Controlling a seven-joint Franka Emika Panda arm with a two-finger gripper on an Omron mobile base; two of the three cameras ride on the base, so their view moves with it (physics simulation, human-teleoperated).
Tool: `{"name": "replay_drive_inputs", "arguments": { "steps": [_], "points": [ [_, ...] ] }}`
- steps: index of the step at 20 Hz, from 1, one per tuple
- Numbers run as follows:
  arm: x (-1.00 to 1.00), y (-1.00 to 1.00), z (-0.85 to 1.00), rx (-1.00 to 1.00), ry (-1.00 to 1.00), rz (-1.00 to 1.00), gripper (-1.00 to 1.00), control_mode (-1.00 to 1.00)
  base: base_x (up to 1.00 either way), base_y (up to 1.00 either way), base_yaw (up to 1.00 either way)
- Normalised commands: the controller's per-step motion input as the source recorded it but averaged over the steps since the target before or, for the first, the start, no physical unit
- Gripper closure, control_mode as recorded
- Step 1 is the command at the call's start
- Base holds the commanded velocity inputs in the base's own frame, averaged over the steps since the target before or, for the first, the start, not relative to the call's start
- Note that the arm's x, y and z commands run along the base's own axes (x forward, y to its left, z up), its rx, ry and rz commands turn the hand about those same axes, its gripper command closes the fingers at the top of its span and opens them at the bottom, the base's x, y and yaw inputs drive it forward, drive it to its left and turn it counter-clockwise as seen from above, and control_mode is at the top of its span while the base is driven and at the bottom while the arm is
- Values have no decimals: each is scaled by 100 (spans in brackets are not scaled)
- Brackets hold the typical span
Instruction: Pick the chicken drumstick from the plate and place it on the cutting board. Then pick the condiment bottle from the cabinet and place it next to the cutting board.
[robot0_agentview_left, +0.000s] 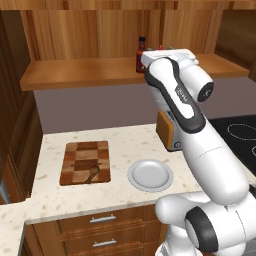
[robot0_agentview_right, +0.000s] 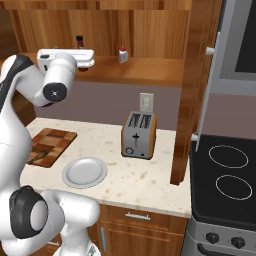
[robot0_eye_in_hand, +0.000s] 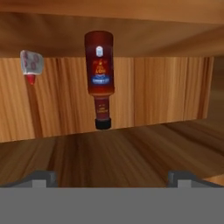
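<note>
With gripper (robot0_eye_in_hand: 112, 177) fully open, empty, short of condiment bottle (robot0_eye_in_hand: 99, 74): off-centre approach into cabinet (robot0_agentview_left: 100, 70) risks toppling bottle.

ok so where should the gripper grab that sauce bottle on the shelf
Grip the sauce bottle across its wide labelled body, not the thin neck. It stands upright on the shelf, free on both sides, so come in level from the front. The gripper already faces it with jaws open.
</note>
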Motion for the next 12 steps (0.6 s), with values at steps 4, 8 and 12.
{"name": "replay_drive_inputs", "arguments": {
  "steps": [4, 8, 12],
  "points": [
    [0, 10, 8, 0, 1, 0, -100, -100, 0, 0, 0],
    [0, 1, 1, 0, 0, -1, -100, -100, 0, 0, 0],
    [0, 0, 0, 0, 0, -1, -100, -100, 0, 0, 0]
  ]
}}
